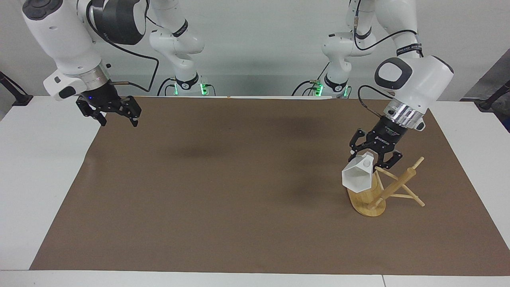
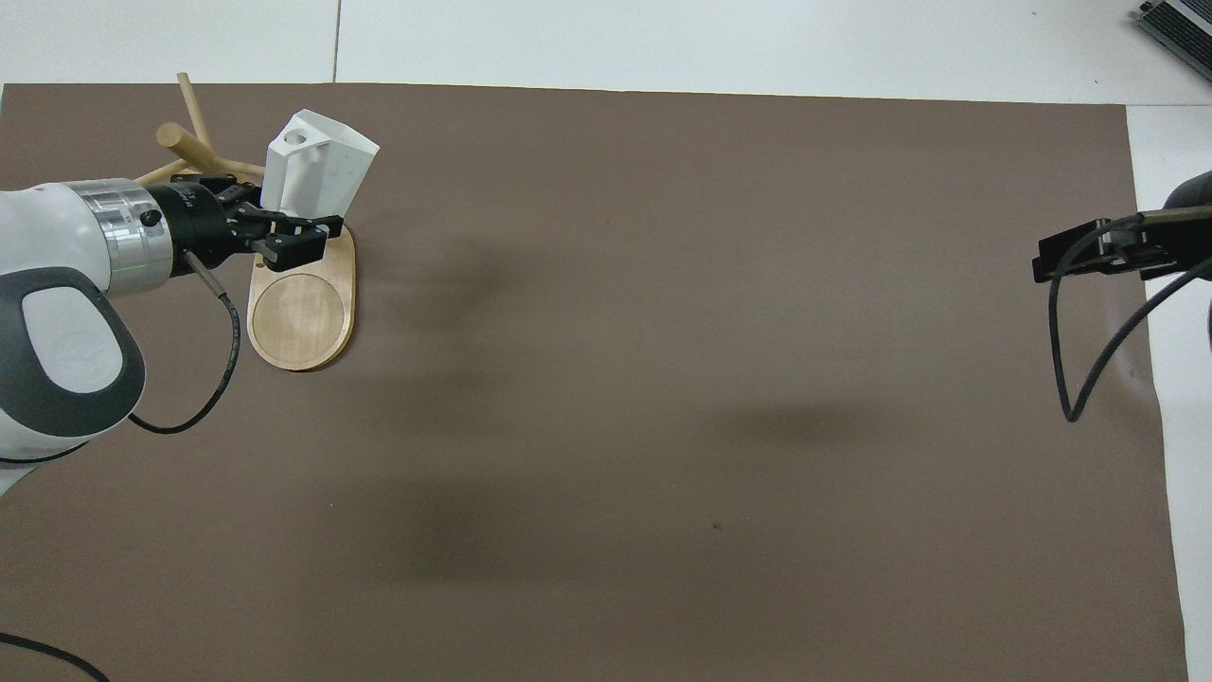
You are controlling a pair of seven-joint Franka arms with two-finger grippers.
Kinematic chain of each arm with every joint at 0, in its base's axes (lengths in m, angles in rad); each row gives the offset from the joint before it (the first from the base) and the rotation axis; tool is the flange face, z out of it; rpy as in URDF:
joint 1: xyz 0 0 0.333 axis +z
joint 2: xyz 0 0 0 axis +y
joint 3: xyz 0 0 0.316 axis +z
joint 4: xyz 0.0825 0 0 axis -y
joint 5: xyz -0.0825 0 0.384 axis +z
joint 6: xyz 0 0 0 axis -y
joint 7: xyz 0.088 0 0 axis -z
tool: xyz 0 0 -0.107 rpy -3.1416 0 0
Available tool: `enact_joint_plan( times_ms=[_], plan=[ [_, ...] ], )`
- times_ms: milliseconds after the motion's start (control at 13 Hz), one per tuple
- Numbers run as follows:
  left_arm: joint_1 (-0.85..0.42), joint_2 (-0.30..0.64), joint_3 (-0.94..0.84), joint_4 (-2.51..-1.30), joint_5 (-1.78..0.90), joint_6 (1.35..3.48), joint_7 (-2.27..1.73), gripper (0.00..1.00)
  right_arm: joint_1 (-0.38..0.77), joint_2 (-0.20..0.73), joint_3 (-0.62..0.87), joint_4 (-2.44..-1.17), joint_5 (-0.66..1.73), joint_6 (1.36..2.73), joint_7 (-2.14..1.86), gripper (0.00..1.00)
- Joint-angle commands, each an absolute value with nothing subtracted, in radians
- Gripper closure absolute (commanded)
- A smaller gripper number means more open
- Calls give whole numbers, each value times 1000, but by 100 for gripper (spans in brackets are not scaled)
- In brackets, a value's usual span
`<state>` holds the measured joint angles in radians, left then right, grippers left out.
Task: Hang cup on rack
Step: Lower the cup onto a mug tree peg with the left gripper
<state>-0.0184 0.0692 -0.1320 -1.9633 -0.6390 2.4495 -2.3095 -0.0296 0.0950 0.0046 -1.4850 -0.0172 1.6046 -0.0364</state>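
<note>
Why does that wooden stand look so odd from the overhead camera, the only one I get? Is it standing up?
Observer: Yes. The facing camera shows the rack standing on its flat base, its post pointing up.
Operator: Which way is the white cup open?
Observer: The cup is held by its handle in the left end effector, in front of the rack's base. Its hexagonal mouth is turned away from the robots.
Operator: What is the other arm doing?
Observer: It waits, its right end effector open in the air above the brown mat, by the edge at the right arm's end.
</note>
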Motion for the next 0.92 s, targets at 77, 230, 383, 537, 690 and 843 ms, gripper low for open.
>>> enact_joint_plan(
  times_ms=[77,230,383,537,690,843],
  plan=[
    [-8,64,-132,-1980,-624,2474,-2330,100,-22,71,11,-1497,-17,1605,-20,0],
    [-2,64,-132,-1980,-624,2474,-2333,100,-15,71,21,-1497,-17,1601,-28,0],
    [2,66,-132,-1980,-624,2474,-2355,100,-9,66,21,-1499,-17,1592,-28,0],
    [18,66,-132,-1980,-624,2474,-2388,100,-23,66,21,-1500,-17,1591,-28,0],
    [18,66,-133,-1982,-624,2477,-2413,100,-31,66,20,-1500,-17,1591,-28,0],
    [18,67,-133,-1996,-624,2491,-2427,100,-31,66,20,-1500,-17,1591,-28,0]
  ],
)
